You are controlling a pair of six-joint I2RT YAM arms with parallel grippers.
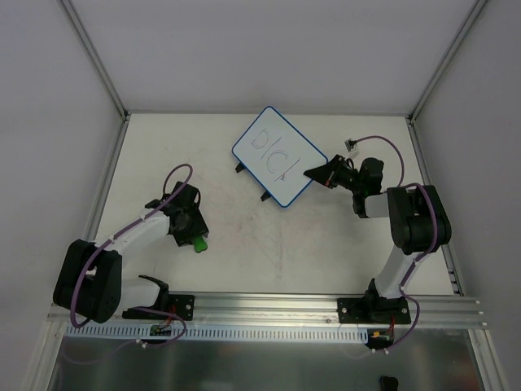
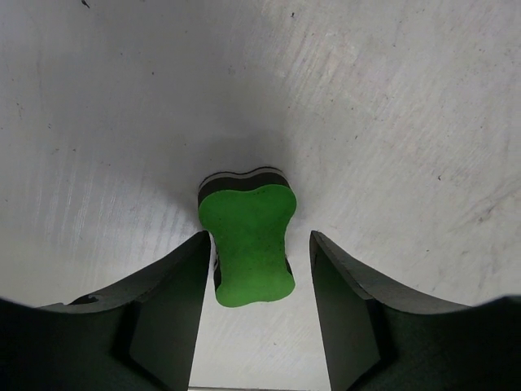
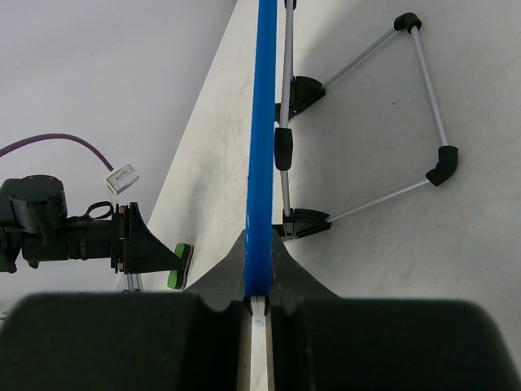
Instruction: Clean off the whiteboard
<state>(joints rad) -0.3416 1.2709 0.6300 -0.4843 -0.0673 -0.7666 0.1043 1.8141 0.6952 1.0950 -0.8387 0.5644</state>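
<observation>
The white table (image 1: 163,163) fills the view from above, walled on the left, far and right sides. The two arms reach out from its near edge, the left one toward the near left, the right one bent back toward the middle.

The whiteboard (image 1: 279,156) sits at the far middle of the table, turned so that one corner points far and another near. Dark marker lines (image 1: 273,153) cross its face. Two black tabs (image 1: 238,169) stick out along its near-left edge. Seen from the right wrist, the board is edge-on, its blue rim running straight up the view, with a thin wire stand (image 3: 407,106) on the table to the right of the rim.

The right gripper (image 1: 313,173) is at the board's right side, its jaws pressed together on the blue rim.

The left gripper (image 1: 196,236) is low over the table at the near left, well apart from the board. Its jaws stand apart on either side of the green eraser (image 2: 247,244). One finger (image 2: 175,309) is just beside the eraser; bare table shows between the eraser and the other finger. The eraser has a waisted shape with a dark layer under the green one.
</observation>
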